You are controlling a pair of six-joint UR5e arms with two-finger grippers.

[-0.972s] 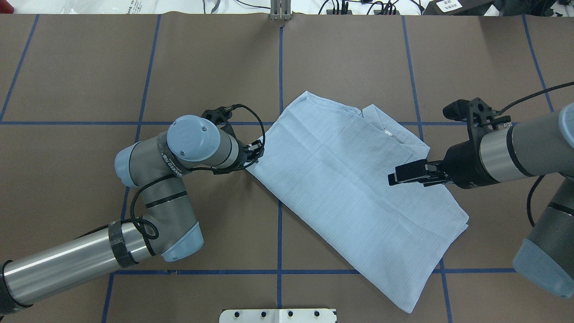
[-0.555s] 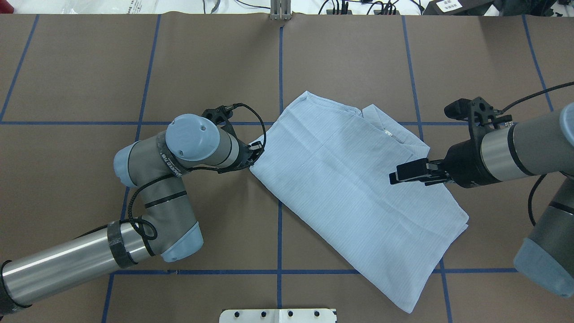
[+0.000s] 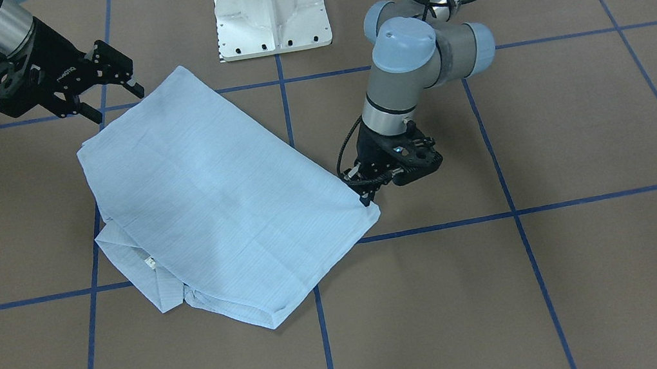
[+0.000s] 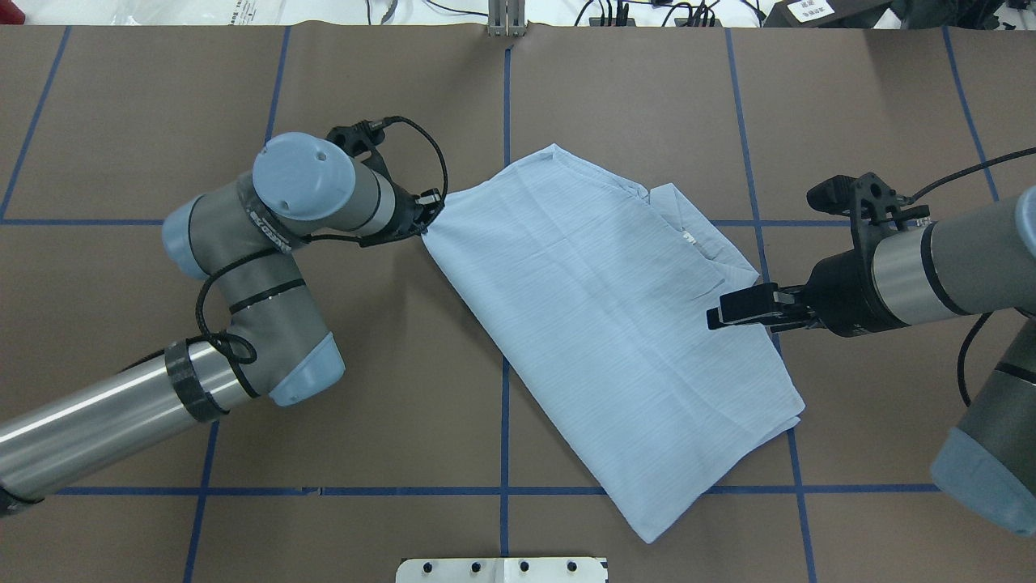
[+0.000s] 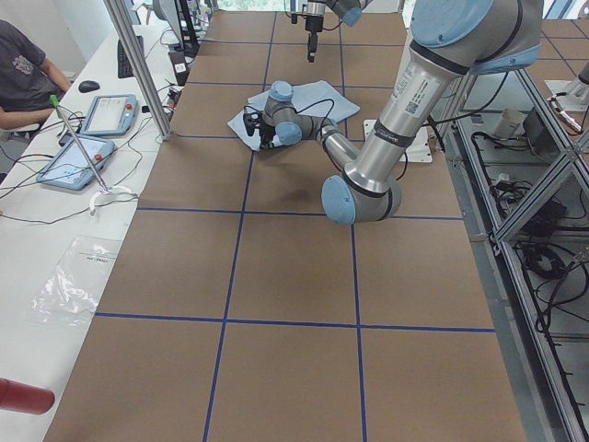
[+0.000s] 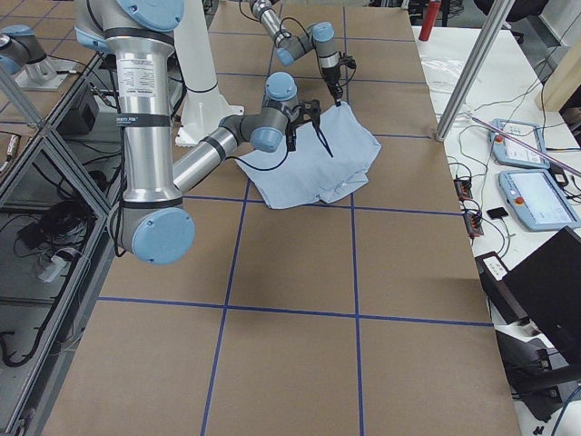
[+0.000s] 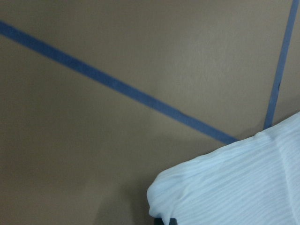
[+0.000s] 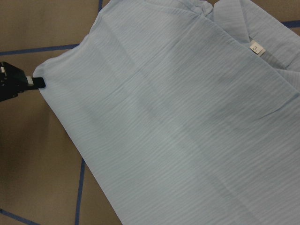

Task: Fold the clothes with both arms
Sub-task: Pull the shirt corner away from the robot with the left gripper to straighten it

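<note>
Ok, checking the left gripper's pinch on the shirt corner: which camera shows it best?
The exterior front-facing view: the left gripper meets the shirt corner unobstructed. Overhead, the wrist partly hides it; the right wrist view shows only a fingertip at the cloth edge; the left wrist view shows just the corner; side views are too small.

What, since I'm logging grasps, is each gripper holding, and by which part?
The left gripper pinches the pale blue shirt by one folded corner. The right gripper is open above the shirt, holding nothing.
</note>
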